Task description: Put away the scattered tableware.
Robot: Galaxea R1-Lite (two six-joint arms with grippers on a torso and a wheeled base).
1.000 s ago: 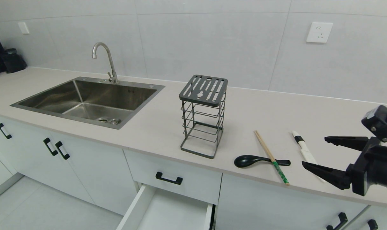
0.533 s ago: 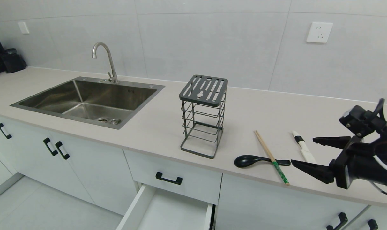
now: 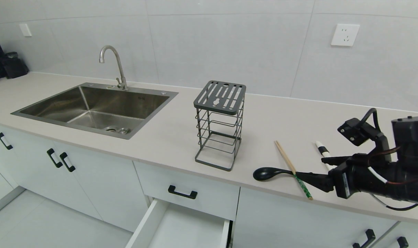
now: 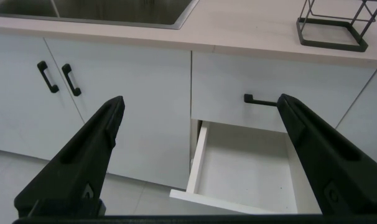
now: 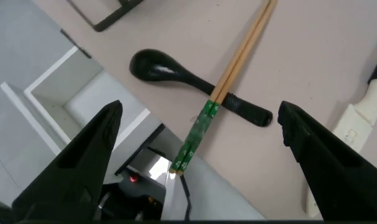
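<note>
Shifted leftward and lower since the earlier frames, the right hand [image 3: 312, 167], fingers spread wide, now lines up on the chopsticks [image 3: 287, 159] crossing the black spoon [image 3: 264, 173] just ahead of its fingertips on the counter [image 3: 160, 137], indicating an imminent grasp; nothing stored yet.

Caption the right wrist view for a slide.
Open right gripper over chopsticks lying across a black spoon near the counter edge.

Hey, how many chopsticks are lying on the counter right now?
2. Both chopsticks lie side by side on the counter, right of the rack, crossing over the spoon handle. None seem hidden.
</note>
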